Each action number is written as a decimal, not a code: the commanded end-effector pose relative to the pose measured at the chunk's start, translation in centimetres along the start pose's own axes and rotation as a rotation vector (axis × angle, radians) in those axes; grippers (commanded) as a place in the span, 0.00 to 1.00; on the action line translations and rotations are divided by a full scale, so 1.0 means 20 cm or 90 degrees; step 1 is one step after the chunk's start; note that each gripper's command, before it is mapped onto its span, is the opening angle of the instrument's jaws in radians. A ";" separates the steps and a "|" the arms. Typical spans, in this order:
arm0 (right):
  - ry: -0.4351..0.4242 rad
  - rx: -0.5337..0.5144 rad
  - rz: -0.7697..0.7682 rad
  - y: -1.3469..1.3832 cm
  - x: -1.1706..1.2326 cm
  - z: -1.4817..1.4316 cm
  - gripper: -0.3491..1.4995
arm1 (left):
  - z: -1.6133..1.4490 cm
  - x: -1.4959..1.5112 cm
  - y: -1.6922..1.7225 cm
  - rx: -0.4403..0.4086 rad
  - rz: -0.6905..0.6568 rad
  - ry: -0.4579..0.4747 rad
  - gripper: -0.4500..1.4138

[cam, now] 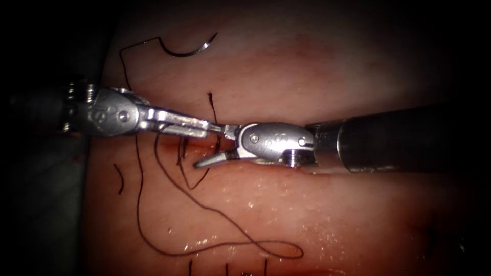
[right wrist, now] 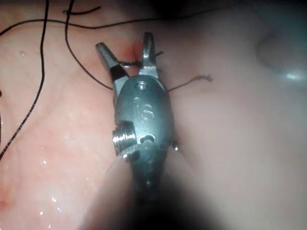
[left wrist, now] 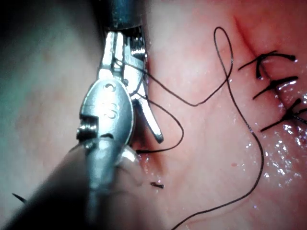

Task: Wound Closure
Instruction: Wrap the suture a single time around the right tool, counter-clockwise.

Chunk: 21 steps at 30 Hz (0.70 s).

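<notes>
Two tools meet tip to tip at the cut (cam: 171,145) in the tissue (cam: 332,66). Left tool (cam: 207,128): jaws closed to a narrow line; thread (cam: 139,204) crosses right at their tips, but whether it is pinched there cannot be told. Right tool (cam: 212,146): jaws spread wide in a V, holding nothing, with a strand lying across the gap between them and a short frayed end (right wrist: 194,80) just beside its body. Needle (cam: 186,51): free on the tissue, not in it, held by neither tool and well clear of both tips, on the far side of the left tool. Its thread trails past the left tool's body and lies in a long slack loop on the near side of both tips. Finished stitches (left wrist: 276,84) sit on a separate cut, away from the jaws. Judged from this layout, the step in hand is thread handling at a stitch, not needle driving. The next move calls for a grip on thread alone, with no tissue between the jaws and the slack loop kept clear. Readable marking: "IS" stamped on the right tool's body (right wrist: 144,110); the stamps on the left tool cannot be read.
</notes>
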 end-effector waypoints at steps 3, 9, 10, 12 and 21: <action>0.017 0.008 0.005 -0.002 -0.004 0.009 0.00 | 0.006 -0.007 -0.005 -0.003 0.002 0.018 0.00; 0.059 0.011 0.005 -0.004 -0.004 0.018 0.00 | 0.004 -0.013 -0.010 -0.013 0.003 0.047 0.00; 0.068 0.022 0.007 -0.004 -0.004 0.019 0.00 | 0.003 -0.013 -0.011 -0.014 0.002 0.049 0.00; 0.085 0.032 0.018 -0.005 -0.004 0.020 0.00 | 0.001 -0.015 -0.012 -0.013 0.005 0.055 0.00; 0.192 0.050 0.076 -0.008 -0.002 0.022 0.00 | -0.007 -0.028 -0.016 -0.019 -0.003 0.068 0.00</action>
